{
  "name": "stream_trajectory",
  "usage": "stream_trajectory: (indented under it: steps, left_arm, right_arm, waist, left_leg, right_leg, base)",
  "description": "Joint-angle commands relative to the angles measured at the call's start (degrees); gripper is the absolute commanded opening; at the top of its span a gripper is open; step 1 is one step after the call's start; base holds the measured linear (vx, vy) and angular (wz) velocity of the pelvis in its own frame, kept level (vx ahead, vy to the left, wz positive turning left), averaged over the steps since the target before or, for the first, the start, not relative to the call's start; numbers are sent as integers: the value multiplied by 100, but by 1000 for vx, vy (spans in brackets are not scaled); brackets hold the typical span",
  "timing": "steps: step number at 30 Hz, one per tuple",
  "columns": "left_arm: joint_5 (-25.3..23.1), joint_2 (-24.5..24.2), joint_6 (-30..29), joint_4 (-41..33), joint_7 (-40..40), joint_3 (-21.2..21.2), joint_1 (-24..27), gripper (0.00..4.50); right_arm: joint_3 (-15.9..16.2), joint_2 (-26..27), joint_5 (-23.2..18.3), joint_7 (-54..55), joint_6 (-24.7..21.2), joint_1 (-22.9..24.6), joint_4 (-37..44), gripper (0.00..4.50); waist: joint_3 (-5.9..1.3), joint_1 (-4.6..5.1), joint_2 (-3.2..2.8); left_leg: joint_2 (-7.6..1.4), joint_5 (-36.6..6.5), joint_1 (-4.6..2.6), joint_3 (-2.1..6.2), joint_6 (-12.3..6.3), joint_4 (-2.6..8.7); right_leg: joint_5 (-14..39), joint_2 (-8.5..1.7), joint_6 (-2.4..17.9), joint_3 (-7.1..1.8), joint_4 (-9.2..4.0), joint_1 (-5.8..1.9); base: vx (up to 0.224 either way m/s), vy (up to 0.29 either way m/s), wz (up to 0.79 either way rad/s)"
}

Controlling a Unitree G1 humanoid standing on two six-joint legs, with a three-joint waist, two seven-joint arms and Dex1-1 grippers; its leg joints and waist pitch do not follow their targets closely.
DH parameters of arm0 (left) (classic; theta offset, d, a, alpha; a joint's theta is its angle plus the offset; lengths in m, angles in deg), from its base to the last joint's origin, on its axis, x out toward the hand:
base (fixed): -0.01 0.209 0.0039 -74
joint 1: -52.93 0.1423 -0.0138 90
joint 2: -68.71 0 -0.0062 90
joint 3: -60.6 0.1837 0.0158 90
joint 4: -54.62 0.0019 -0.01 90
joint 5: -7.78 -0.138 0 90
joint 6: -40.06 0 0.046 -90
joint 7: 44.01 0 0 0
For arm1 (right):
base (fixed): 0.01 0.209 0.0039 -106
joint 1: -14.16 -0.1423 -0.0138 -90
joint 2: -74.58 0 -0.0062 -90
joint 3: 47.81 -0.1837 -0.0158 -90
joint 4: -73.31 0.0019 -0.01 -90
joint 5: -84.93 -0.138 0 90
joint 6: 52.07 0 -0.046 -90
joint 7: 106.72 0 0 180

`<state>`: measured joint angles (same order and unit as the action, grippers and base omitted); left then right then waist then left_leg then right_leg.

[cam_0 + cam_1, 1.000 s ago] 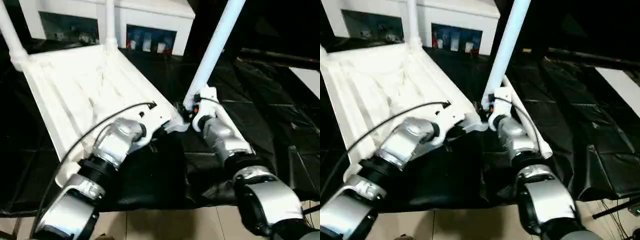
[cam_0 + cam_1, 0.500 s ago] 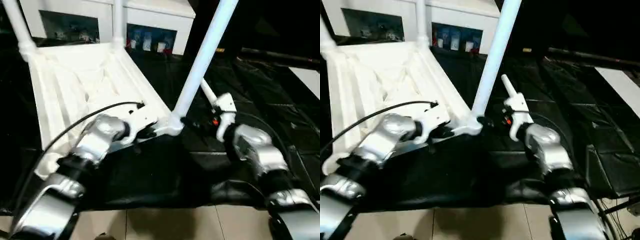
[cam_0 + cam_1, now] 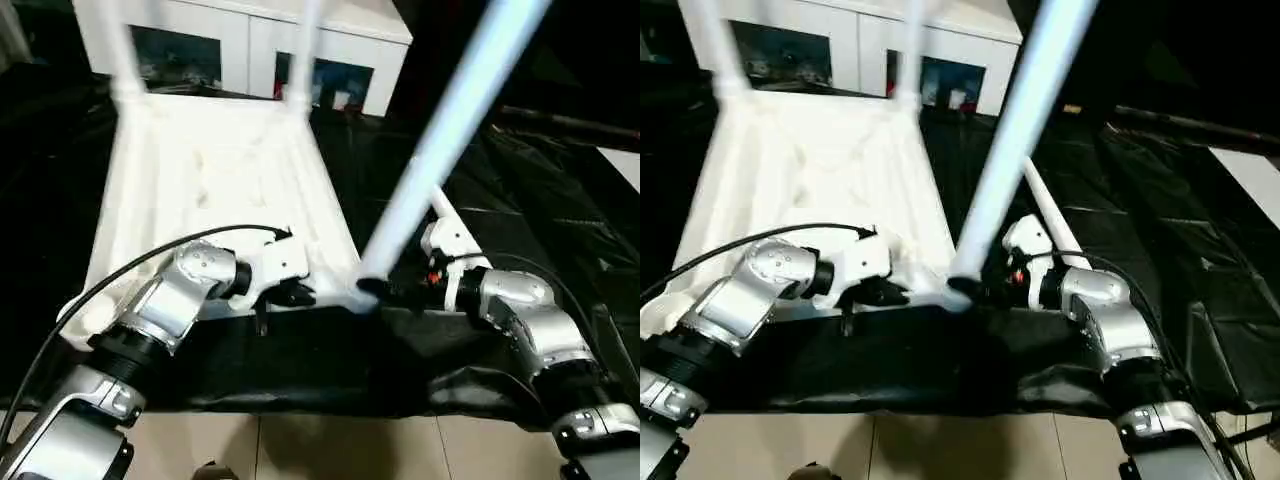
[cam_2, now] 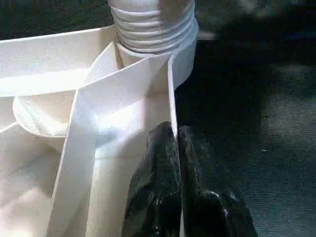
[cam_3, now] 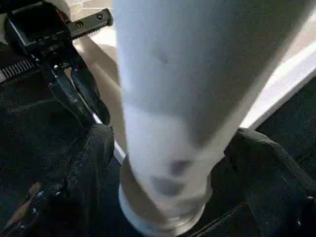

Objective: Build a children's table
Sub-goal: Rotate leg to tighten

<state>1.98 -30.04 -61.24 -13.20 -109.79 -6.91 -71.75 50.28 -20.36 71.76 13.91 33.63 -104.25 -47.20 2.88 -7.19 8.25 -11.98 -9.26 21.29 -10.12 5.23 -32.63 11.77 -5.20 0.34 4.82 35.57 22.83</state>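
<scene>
- Left eye view: since a second ago the third leg (image 3: 440,140) has tilted further right in its corner socket (image 3: 362,292) at lower centre; we judge it seating; the tabletop (image 3: 210,190) fills upper left.
- Left wrist view: our left gripper (image 4: 176,143) is pinched on the tabletop's edge rib, forearm lying low.
- Right wrist view: our right gripper (image 5: 165,163) straddles the leg's base, fingers (image 5: 96,148) spread wide, not clamping.

A white table leg (image 5: 168,118) rises between the right tool's (image 5: 173,163) spread black fingers (image 5: 94,158).
</scene>
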Motion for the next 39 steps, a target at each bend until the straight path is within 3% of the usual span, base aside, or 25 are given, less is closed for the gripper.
stream_trajectory:
  steps: [1,5,6,10,11,17,33,36,39]
  left_arm:
    - [78,98,93,-165,-161,232,41,0]
    - [78,88,79,-208,-186,237,55,0]
    - [75,90,81,-211,-192,232,58,0]
    - [62,95,87,-223,-215,207,68,0]
    - [60,93,93,-218,-217,202,69,0]
    - [45,71,130,-186,-225,201,72,0]
    - [4,76,51,-168,-273,272,110,0]
    - [6,203,-135,-137,-130,254,114,0]
    - [-115,607,-559,62,404,245,50,0]
  right_arm:
    - [24,-110,149,-9,156,-12,-161,389]
    - [78,-112,262,-33,265,-30,-314,389]
    - [84,-106,281,-29,286,-35,-346,363]
    - [66,-34,307,-25,391,-76,-533,350]
    - [57,-12,301,-24,429,-94,-584,326]
    - [-21,102,257,-27,581,-178,-786,280]
    - [-121,329,259,192,769,40,-1115,264]
    - [-266,467,249,652,710,48,-1290,264]
    - [-576,871,236,1842,519,-38,-1720,264]
  waist:
    - [-341,27,-42]
    - [-345,28,-19]
    - [-344,28,-22]
    - [-362,29,-8]
    - [-362,31,-7]
    - [-352,62,-16]
    - [-364,82,-53]
    - [-346,90,-71]
    - [-324,137,-76]
  left_leg:
    - [-176,-715,-107,-14,-145,319]
    - [-170,-783,-90,-7,-84,312]
    - [-167,-766,-85,-3,-87,313]
    - [-165,-595,-80,-4,-160,291]
    - [-161,-559,-87,-7,-180,286]
    - [-169,-769,-79,6,-117,297]
    - [-164,-781,-81,12,-99,288]
    - [-172,-1008,-93,17,-14,312]
    - [-175,-1560,-95,55,221,355]
  right_leg:
    - [241,-326,1162,-294,-327,-282]
    - [419,-328,1082,-294,-333,-282]
    - [411,-326,1077,-293,-328,-285]
    - [190,-321,1113,-291,-295,-293]
    - [132,-312,1135,-289,-292,-287]
    - [365,-318,1136,-286,-306,-283]
    - [159,-313,1227,-286,-280,-295]
    - [455,-323,1206,-286,-310,-278]
    - [1351,-350,1003,-284,-404,-254]
  base:
    - [0,0,0]
    - [0,0,0]
    - [0,0,0]
    - [0,0,0]
    - [0,0,0]
    - [0,0,0]
    - [0,0,0]
    - [0,0,0]
    - [0,0,0]
